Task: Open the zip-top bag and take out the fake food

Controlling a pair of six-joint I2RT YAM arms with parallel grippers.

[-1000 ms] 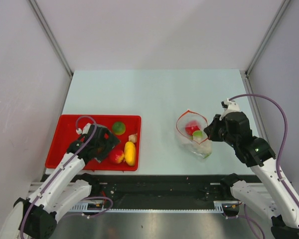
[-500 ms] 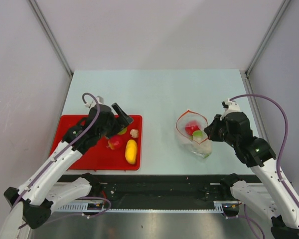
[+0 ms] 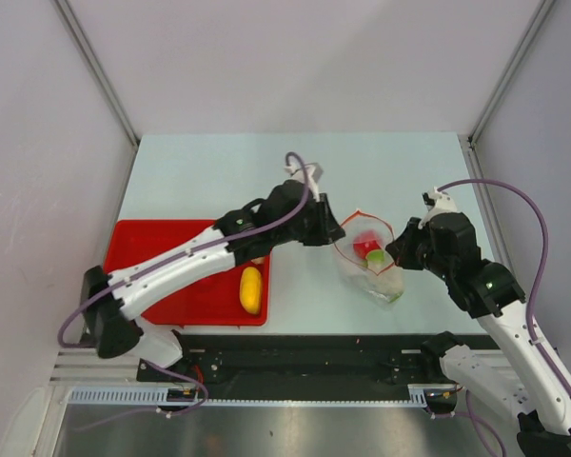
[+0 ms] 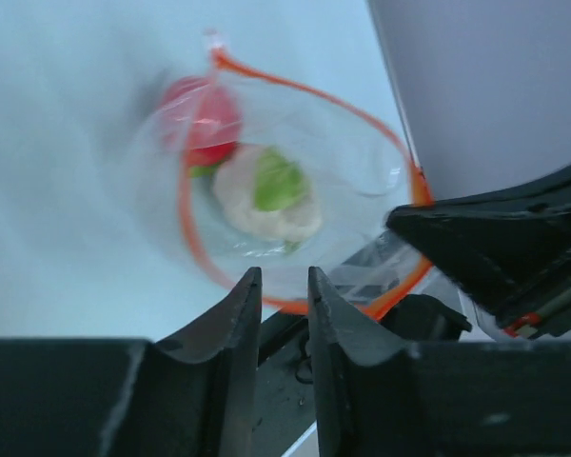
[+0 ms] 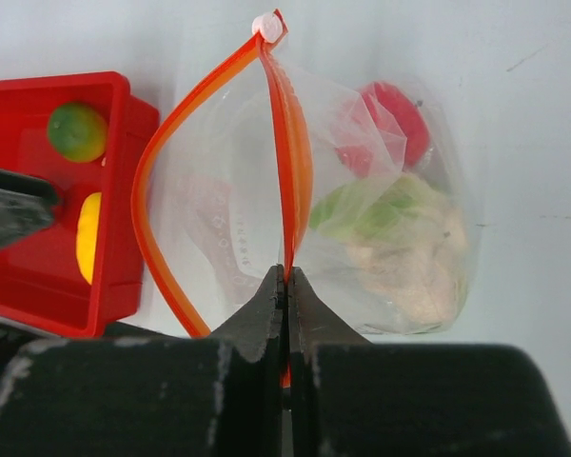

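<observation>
Red tray (image 3: 195,303): lies at the table's near left, partly covered by the left arm reaching across it.
Yellow oval (image 3: 251,289): in the tray, by its right wall and near its front corner.
Green ball (image 5: 76,131): also in the tray, farther back than the yellow oval, seen from the right wrist.
Right gripper (image 5: 287,278): fingers pressed together on the zip strip (image 5: 299,181), with no gap between them, pinching the right side of the mouth.
Zip-top bag (image 3: 381,282): on the table right of centre, well apart from the tray, between the two grippers. Its mouth is spread into a wide loop, and the crinkled clear body sags toward the near edge.
Fake food in the bag: a red piece (image 5: 395,114) sits farthest in, a green piece (image 5: 362,209) is below it, and a whitish lumpy piece (image 5: 414,276) lies under the green one. All three are inside the plastic.
Left gripper (image 4: 284,274): at the left rim of the mouth, fingers only a narrow gap apart. The strip shows through that gap, and I cannot tell whether they touch it. Nothing is clearly held in this gripper.
Table (image 3: 266,171): pale blue, stretching back to the walls.
</observation>
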